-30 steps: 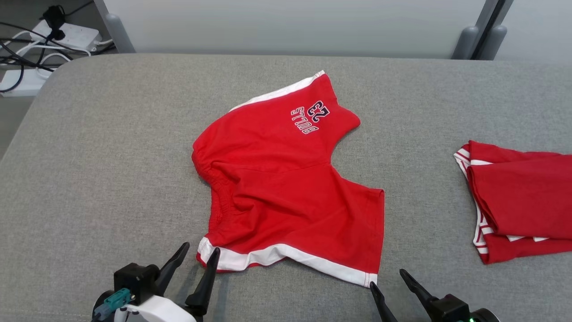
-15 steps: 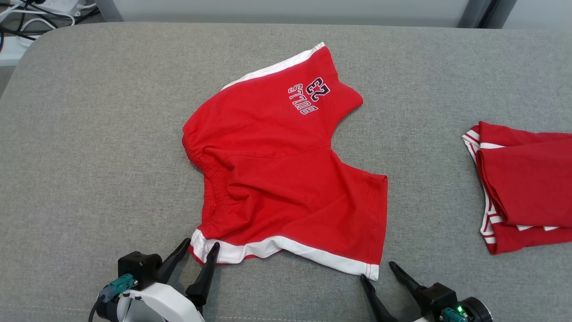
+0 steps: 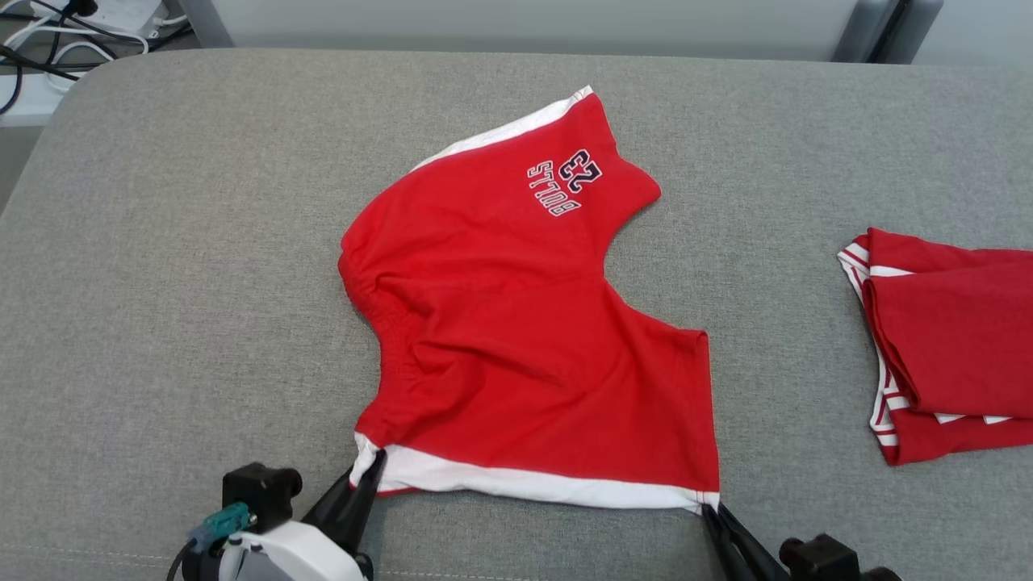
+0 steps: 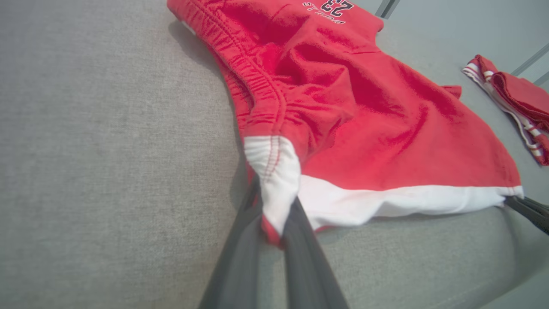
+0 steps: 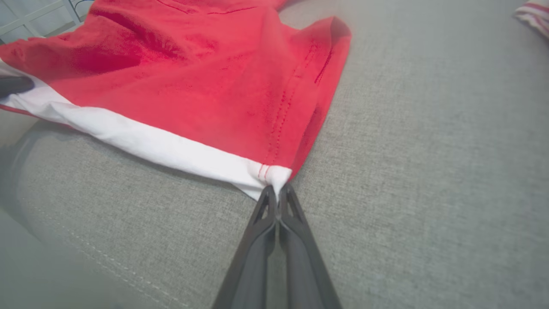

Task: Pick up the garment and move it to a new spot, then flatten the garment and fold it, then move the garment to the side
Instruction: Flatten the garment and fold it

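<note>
The garment (image 3: pixel 524 339) lies on the table (image 3: pixel 161 282) ahead of the left jaws and right jaws, one corner in each; a folded cloth (image 3: pixel 952 347) lies farther right.

The shorts (image 3: pixel 524 339) carry one print (image 3: pixel 566 182) on the far leg — "BULLS" with "23" beside it, dark letters outlined white, upside down in the head view — the left wrist view catches the "23"

We reckon the garment (image 3: pixel 516 323) is soft matt red jersey cloth, with a smooth white hem band (image 3: pixel 524 482); the table cover (image 3: pixel 177 266) is coarse, matt grey weave; the fingers (image 4: pixel 238 266) of the left gripper (image 4: pixel 274 214) look like dull dark plastic, its wrist shell (image 3: pixel 290 557) glossy white
</note>
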